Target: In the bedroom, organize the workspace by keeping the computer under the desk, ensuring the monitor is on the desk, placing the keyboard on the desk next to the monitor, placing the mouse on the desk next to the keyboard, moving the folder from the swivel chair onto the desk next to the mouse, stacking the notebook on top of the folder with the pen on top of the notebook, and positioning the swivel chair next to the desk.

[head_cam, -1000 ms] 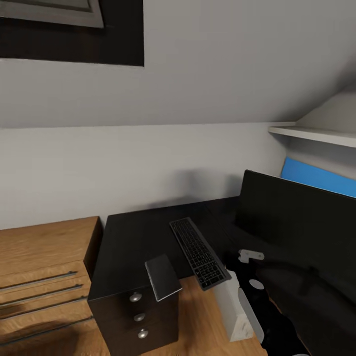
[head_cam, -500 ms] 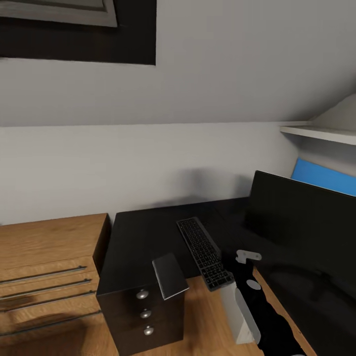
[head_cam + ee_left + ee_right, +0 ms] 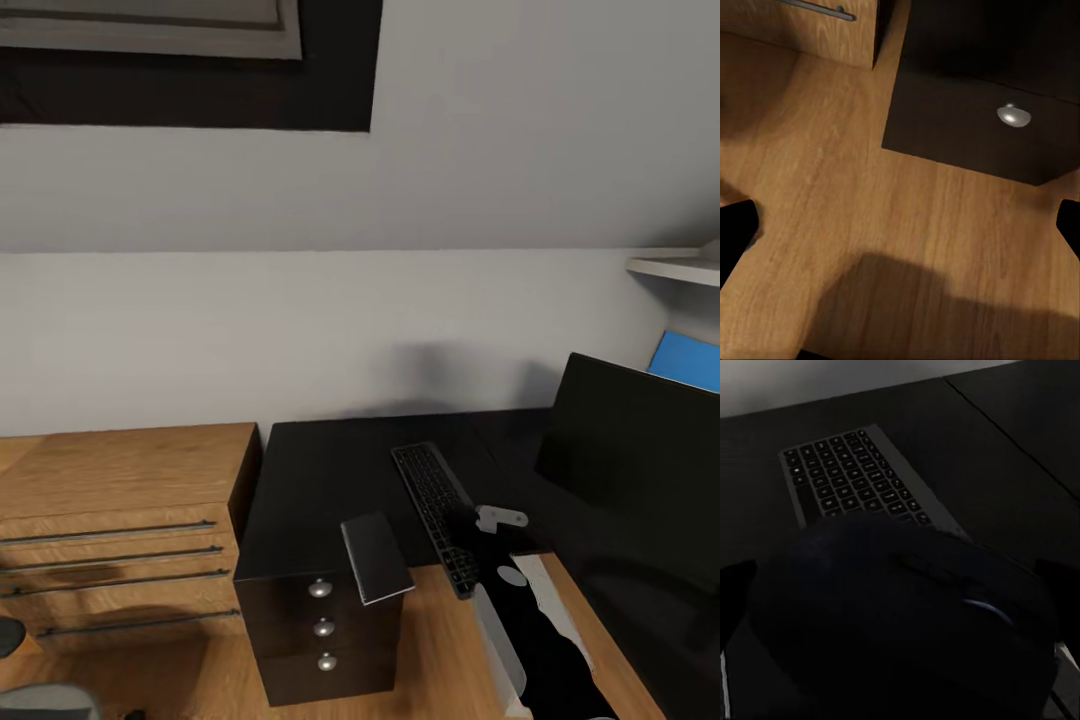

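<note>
Black bench carries the keyboard, lying just beside the monitor. The dark grey notebook tilts over the bench's front edge above the silver drawer knobs. Blue panel peeks behind the monitor. Right gripper fingers hold a dark mouse just in front of the keyboard (very dim). Left gripper fingers spread wide over wooden floor near the drawers.

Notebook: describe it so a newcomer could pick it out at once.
Start at the black desk against the grey wall. At its front corner, above the drawers with round silver knobs, the notebook lies overhanging the edge. It is a thin, plain dark grey slab, unlike the longer keyboard with rows of keys to its right.
</note>
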You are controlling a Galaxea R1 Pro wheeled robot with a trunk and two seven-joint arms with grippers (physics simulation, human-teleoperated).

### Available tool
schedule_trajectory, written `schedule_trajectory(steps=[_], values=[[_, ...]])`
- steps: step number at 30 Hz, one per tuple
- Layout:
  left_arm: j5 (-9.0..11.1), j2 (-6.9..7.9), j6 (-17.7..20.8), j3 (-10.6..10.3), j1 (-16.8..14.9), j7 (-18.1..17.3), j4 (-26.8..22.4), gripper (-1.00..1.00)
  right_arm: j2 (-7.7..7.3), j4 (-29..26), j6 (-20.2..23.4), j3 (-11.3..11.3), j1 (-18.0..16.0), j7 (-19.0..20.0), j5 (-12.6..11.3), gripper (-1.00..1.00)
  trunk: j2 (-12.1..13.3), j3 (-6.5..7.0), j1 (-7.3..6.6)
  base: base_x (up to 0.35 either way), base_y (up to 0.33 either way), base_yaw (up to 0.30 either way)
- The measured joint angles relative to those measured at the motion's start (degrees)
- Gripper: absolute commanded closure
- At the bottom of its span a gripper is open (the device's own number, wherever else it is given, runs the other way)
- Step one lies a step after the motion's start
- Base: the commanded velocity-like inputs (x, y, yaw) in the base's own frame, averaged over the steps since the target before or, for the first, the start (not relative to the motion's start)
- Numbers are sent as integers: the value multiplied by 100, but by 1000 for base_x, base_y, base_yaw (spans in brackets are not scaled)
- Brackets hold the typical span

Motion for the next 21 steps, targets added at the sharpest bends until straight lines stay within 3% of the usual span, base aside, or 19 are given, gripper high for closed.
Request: schedule_trajectory(steps=[21], values=[[0,7,0,0,0,-8,10,-100,-2,0,-1,0,0,5,7,100,0,0,0,0,0,256]])
